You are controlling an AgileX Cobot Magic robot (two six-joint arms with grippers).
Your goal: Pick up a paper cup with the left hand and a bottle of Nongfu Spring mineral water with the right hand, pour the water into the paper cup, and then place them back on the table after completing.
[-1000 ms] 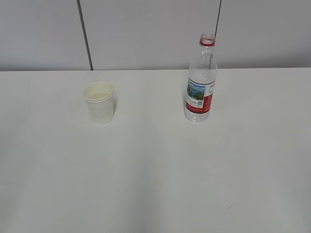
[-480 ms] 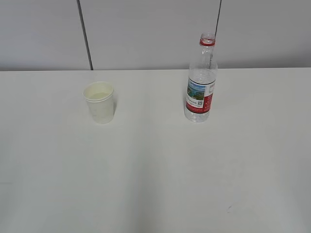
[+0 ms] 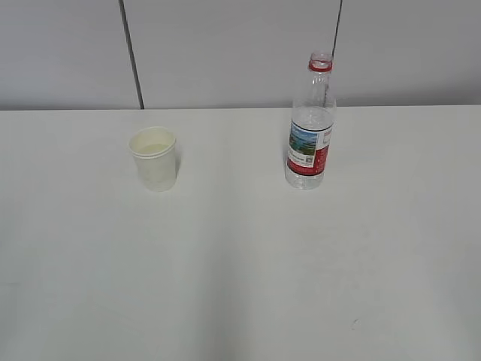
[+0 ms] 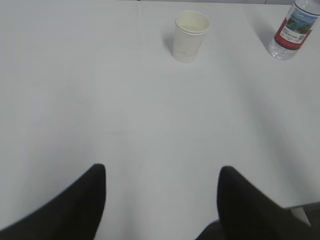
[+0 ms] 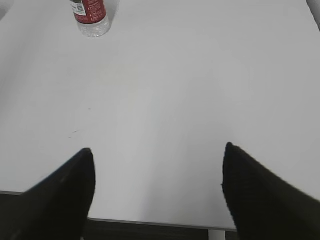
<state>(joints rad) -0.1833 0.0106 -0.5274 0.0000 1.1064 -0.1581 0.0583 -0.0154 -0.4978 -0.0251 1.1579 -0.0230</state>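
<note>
A white paper cup [image 3: 155, 159] stands upright on the white table [image 3: 240, 263], left of centre; it also shows in the left wrist view [image 4: 189, 36]. A clear bottle [image 3: 310, 124] with a red and picture label and a red neck ring, no cap, stands upright to its right, partly filled with water. Its base shows in the left wrist view [image 4: 292, 32] and in the right wrist view [image 5: 90, 15]. My left gripper [image 4: 162, 172] is open and empty, well short of the cup. My right gripper [image 5: 157, 152] is open and empty over the table's near edge. Neither arm shows in the exterior view.
A grey panelled wall [image 3: 225, 53] with dark seams runs behind the table. The table's front edge [image 5: 150, 222] lies under my right gripper, with dark floor below. A few small specks [image 5: 75, 132] mark the tabletop.
</note>
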